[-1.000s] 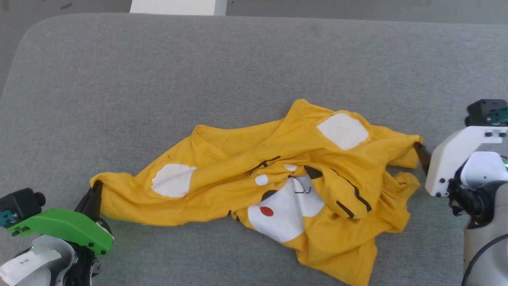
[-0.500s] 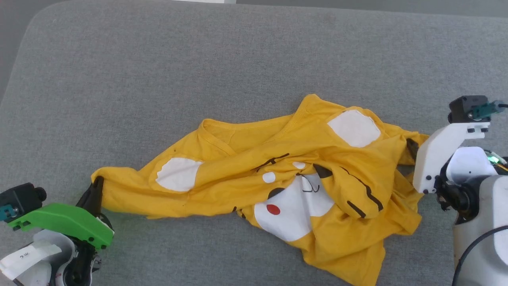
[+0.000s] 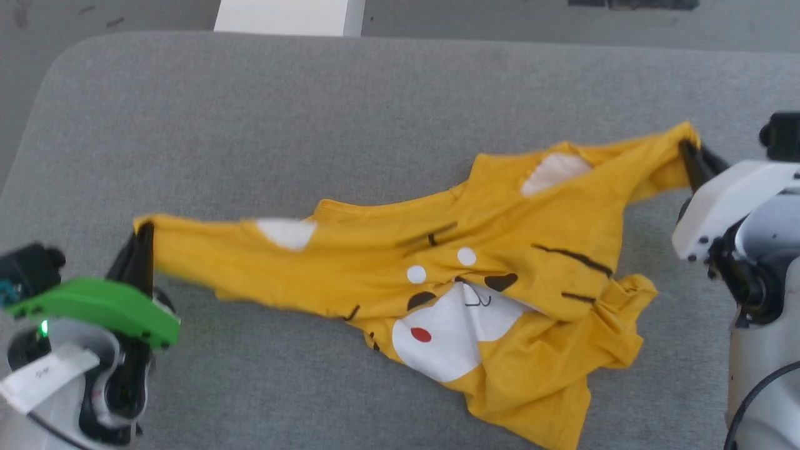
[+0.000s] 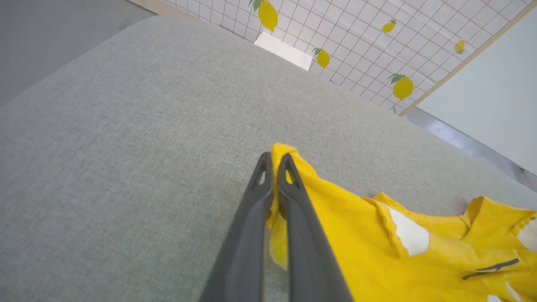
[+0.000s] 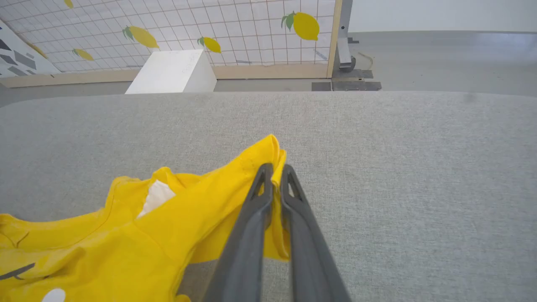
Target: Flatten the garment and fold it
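The garment (image 3: 475,275) is a bright yellow T-shirt with a cartoon face print, white patches and black stripes, stretched across the grey cushion. My left gripper (image 3: 142,230) is shut on its left end, seen close in the left wrist view, where yellow cloth (image 4: 335,218) sits pinched at the left gripper (image 4: 275,161). My right gripper (image 3: 687,149) is shut on the right end, lifted off the surface; the right wrist view shows the right gripper (image 5: 275,170) clamping a fold of the garment (image 5: 168,226). The lower hem (image 3: 531,400) lies crumpled.
The grey cushioned surface (image 3: 312,125) extends far behind and left of the shirt. A white block (image 3: 281,15) stands beyond its far edge, by a lemon-patterned grid panel (image 5: 235,25). The surface's left corner (image 3: 56,69) is rounded.
My right gripper has closed on the shirt's right end and raised it up and away. The left gripper lifted its end too, so the shirt is pulled out longer and flatter.
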